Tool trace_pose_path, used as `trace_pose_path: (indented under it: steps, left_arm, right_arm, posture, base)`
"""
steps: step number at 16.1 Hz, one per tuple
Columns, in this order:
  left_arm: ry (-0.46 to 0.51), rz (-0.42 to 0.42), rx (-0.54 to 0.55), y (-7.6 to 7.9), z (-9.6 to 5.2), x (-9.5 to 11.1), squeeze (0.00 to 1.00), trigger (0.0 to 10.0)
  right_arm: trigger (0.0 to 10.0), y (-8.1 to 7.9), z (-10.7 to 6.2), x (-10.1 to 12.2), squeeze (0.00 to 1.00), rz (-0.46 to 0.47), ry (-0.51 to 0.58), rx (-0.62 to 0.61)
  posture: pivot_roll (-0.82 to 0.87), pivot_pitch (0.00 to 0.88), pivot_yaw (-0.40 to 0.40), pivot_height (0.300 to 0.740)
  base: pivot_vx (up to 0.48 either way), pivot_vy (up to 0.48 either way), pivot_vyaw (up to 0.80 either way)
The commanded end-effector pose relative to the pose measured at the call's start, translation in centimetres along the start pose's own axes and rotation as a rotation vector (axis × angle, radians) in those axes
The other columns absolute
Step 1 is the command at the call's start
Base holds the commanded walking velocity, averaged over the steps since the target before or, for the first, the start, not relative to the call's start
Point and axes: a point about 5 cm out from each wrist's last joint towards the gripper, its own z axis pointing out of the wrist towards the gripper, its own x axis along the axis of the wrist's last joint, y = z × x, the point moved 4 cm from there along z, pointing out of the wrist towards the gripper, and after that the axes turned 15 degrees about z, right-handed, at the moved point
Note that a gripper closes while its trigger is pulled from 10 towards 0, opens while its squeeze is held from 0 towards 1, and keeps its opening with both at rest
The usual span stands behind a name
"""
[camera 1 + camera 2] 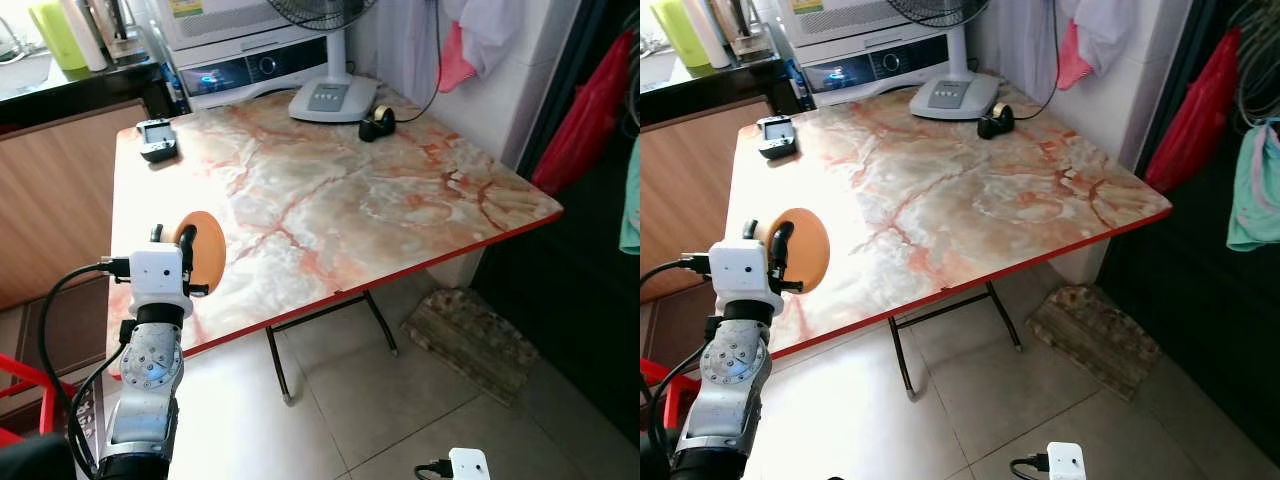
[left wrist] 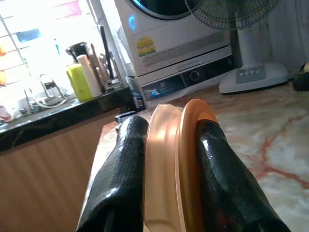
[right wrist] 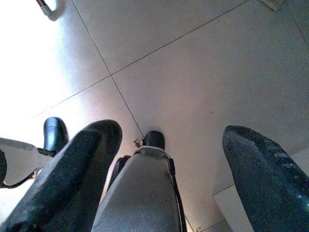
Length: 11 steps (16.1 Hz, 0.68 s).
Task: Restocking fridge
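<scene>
The left gripper (image 2: 164,159) is pinching an orange plate (image 1: 203,246) on edge over the marble table's (image 1: 330,190) near corner, presumably for carrying; the right gripper (image 3: 169,159) is hanging spread, idle.

Marble-patterned folding table (image 1: 330,200), red-edged, stood on a pale tiled floor (image 1: 400,400). Dark counter (image 1: 70,90) and bright window (image 2: 43,29) lay behind.

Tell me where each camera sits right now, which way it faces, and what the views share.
Left eye: head, looking down at the marble table; left arm raised.
Right eye: same scene, shifted slightly.
Left wrist: looks along the left gripper, clamped on the orange plate, toward the fan.
Right wrist: right gripper, open, facing the floor tiles.
Shared: plate, table, fan.
</scene>
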Motion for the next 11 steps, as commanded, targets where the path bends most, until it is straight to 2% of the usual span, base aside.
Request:
trace_pose_path:
  steps: [1, 3, 7, 11]
  left_arm:
    - [-0.004, 0.007, 0.017, -0.4, -0.1, 0.2, 0.0, 10.0]
    - [0.001, -0.018, 0.004, 0.3, -0.2, 0.7, 0.0, 10.0]
    - [0.044, -0.054, -0.036, 1.5, 0.0, 2.2, 0.0, 10.0]
    - [0.022, -0.06, -0.043, 1.4, -0.5, 1.9, 0.0, 10.0]
  right_arm:
    - [10.0, 0.0, -0.1, -0.5, 0.0, 0.016, -0.01, 0.0]
    - [10.0, 0.3, -0.2, -1.1, 0.0, 0.004, -0.02, 0.004]
    - [10.0, 0.8, -0.3, -1.3, 0.0, -0.008, -0.02, -0.003]
    - [10.0, 1.0, -0.2, -1.1, 0.0, -0.043, -0.028, 0.001]
  posture:
    - [0.02, 0.0, 0.088, 0.74]
    - [-0.01, 0.0, 0.091, 0.74]
    - [-0.02, 0.024, 0.085, 0.74]
    - [-0.02, 0.019, 0.078, 0.74]
  base:
    - [0.0, 0.0, 0.0]
    - [0.0, 0.0, -0.28]
    - [0.0, 0.0, -0.8]
    - [0.0, 0.0, -0.8]
